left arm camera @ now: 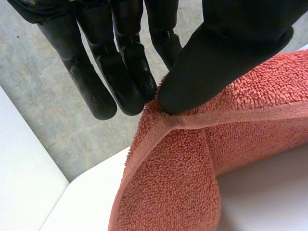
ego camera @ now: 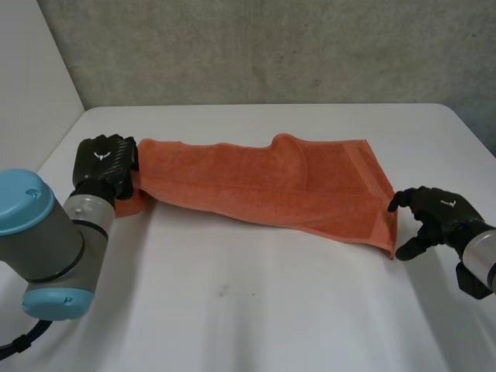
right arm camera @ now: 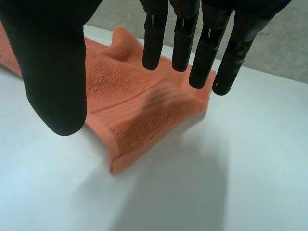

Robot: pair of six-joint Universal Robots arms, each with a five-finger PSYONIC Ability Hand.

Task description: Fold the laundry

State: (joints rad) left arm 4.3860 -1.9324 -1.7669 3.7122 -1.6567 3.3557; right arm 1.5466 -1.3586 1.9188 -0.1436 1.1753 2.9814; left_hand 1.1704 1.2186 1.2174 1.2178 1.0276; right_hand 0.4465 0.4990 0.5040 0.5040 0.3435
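The orange terry towel [ego camera: 263,182] lies across the white bench [ego camera: 256,310], its left hem pinched in the left hand [ego camera: 105,163]. The right hand [ego camera: 434,213] hangs spread and empty beside the right end; soft and limp, the cloth probably wants gripping at that corner.

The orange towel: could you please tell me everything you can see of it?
The orange towel is terry cloth with a flat woven hem, seemingly doubled lengthwise into a long, rumpled band across the white table. The left hand pinches one end between thumb and fingers; the right hand hovers open by the other end's corner.
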